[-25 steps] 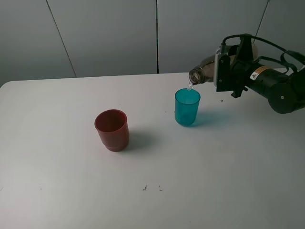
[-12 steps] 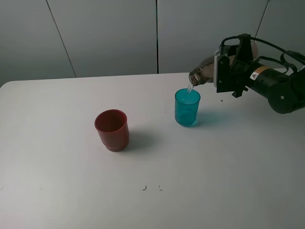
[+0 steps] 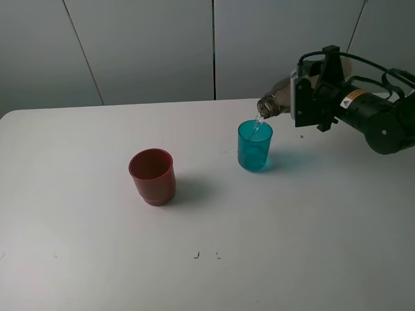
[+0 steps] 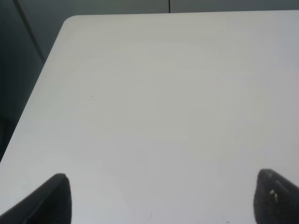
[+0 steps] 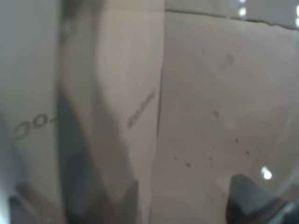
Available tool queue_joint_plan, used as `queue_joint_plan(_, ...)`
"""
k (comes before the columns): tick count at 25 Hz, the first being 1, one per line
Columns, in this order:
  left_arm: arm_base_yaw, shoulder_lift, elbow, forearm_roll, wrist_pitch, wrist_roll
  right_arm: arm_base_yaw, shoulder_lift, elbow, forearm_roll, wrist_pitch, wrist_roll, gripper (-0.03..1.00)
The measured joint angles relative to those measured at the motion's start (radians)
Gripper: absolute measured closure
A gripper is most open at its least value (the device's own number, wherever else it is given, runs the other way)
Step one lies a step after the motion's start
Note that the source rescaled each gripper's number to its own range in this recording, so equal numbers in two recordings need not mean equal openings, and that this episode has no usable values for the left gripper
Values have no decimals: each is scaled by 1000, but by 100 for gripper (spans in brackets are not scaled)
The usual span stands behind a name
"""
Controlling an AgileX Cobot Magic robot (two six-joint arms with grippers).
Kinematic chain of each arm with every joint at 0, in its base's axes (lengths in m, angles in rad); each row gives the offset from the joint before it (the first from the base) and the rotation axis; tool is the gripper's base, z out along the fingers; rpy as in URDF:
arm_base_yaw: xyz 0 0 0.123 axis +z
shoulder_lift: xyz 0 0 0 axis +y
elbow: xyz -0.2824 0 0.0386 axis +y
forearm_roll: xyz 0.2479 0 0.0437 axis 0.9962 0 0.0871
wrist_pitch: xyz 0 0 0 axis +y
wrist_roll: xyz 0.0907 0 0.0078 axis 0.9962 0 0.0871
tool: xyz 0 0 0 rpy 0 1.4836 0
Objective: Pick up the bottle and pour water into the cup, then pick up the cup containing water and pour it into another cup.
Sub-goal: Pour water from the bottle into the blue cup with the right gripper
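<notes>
**Item — bottle** (image 3: 279, 100). Smoky grey-brown translucent plastic, no cap. Located upper right of the high view, clear of the desk (image 3: 292, 259). Lying near horizontal, neck tipped slightly down, mouth just above the far rim of the teal cup (image 3: 254, 148). Thin stream of water (image 3: 259, 119) falling from the mouth into that cup.

**Handling, as judged.** Light and thin-walled, likely to flex under a hard squeeze. Smooth, and slippery if wet. Weight probably shifting toward the neck as the water runs forward. Best taken round the wide body rather than the narrow neck, as gripped here.

**Grasp.** Right fingers (image 3: 299, 97) clamped on the bottle's body, behind the shoulder. Right wrist view filled by the bottle's wall at close range.

**Arm pose.** Right arm entering from the right edge of the frame, forearm roughly level. Wrist rolled so that the bottle points sideways toward frame centre.

**Left fingers** (image 4: 55, 201). Set wide apart, nothing between them, over bare desk. Left arm not visible in the high view.

**Teal cup.** Upright, right of centre, water level not readable. Judged light and easy to tip — a gentle hold round the mid-wall advised.

**Red cup** (image 3: 152, 176). Upright, left of centre, well apart from the teal cup.

**Stage, as judged.** First pour under way, second pour not yet begun.
</notes>
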Motion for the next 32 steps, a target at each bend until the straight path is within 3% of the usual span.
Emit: queue_joint_plan(32, 0, 0, 0, 0, 0, 0, 0, 0, -60, 22, 11, -57, 94)
